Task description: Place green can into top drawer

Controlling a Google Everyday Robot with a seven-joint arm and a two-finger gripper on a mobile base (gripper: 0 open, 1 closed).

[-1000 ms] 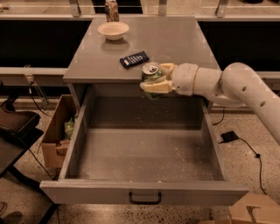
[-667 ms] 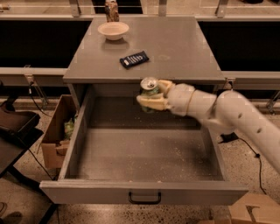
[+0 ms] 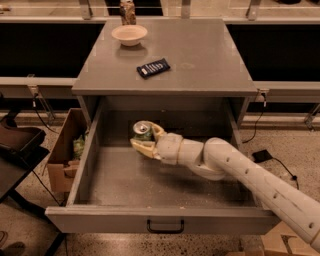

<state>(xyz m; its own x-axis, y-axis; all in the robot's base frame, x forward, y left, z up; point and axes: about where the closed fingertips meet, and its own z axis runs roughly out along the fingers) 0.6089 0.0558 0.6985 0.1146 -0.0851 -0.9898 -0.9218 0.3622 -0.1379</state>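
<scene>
A: Where is the green can point(image 3: 142, 131) right now?

B: It is upright in the gripper point(image 3: 144, 138), inside the open top drawer point(image 3: 165, 219), toward the back wall and a little left of centre. The jaws are clamped around its lower body, and the silver top and pull tab show above them. I can't tell whether its base touches the drawer floor; it looks to be just above it.

A: How would you expect it to handle?

B: My guess is light, thin-walled metal, smooth and a bit slippery. It should be stiff at the rims, but the sidewall would dent under a hard squeeze. A hold across the body, as here, suits it. It wants setting down flat on its base, since it would roll if tipped.

A: Any brand you can read?

B: No. The label is mottled green and pale, with no legible writing. The dark packet point(image 3: 153, 68) on the bench point(image 3: 205, 55) carries pale print, also unreadable. Nothing reads on the 1 bowl point(image 3: 129, 35) or on the brownish container point(image 3: 127, 11) at the bench's far edge.
</scene>
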